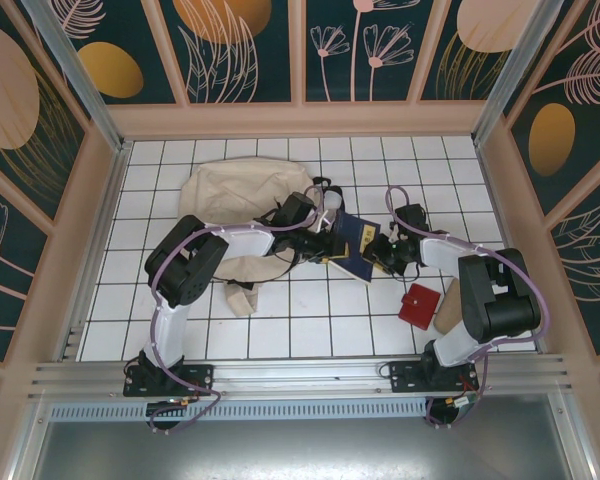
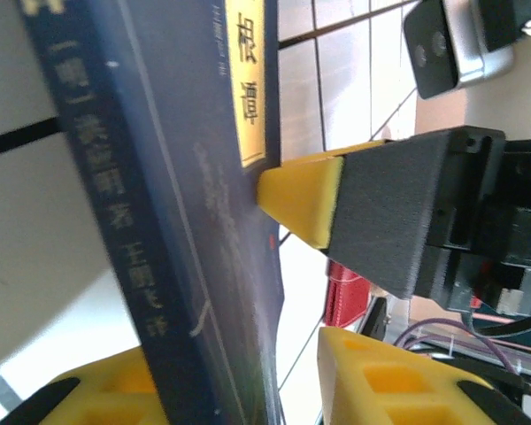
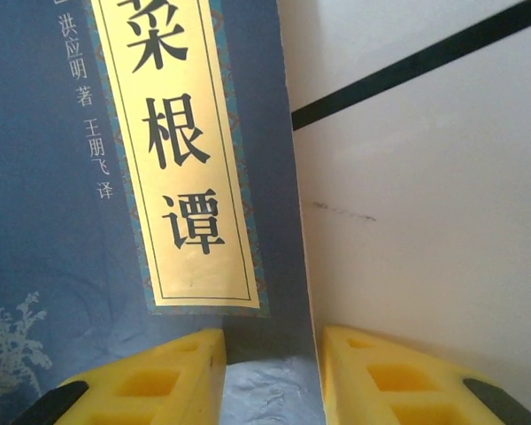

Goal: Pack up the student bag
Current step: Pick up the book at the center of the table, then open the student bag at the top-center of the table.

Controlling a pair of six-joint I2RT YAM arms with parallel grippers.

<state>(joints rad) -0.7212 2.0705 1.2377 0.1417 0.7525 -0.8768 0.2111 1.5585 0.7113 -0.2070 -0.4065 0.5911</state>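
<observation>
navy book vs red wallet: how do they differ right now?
Size: the navy book is clearly larger than the red wallet. State: the navy book is clamped in the right gripper; the red wallet lies free on the table. Both are outside the student bag.

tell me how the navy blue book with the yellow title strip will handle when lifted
The navy blue book looks unbent while tilted up off the white tiled table, so probably fairly stiff. Its cover looks smooth, so it may slip in a light pinch. It looks thick, so likely fairly heavy.
</observation>
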